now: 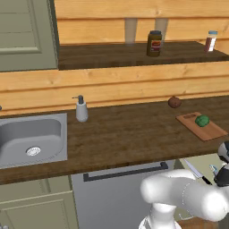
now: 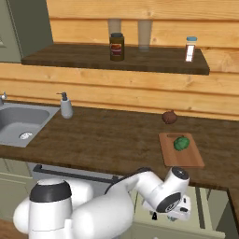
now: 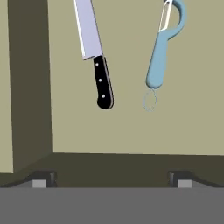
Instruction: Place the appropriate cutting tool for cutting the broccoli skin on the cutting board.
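Note:
The knife (image 3: 97,57) lies on the floor of an open drawer (image 1: 199,160), its long silver blade pointing away and its black handle nearest me. My gripper (image 3: 113,181) hangs above the drawer, open, its fingertips (image 3: 43,179) wide apart and short of the handle, holding nothing. From the left base view the knife (image 1: 195,171) shows just below the counter's front edge. On the counter above lies the cutting board (image 1: 211,132), with the broccoli (image 1: 202,120) on it. The right base view also has the board (image 2: 186,159) and the broccoli (image 2: 181,143).
A pale bluish peeler (image 3: 164,43) lies to the right of the knife in the drawer. A brown roundish lump (image 1: 174,102) sits behind the board. A soap dispenser (image 1: 81,108) and sink (image 1: 31,138) are at left. A jar (image 1: 154,43) and shaker (image 1: 210,41) stand on the shelf.

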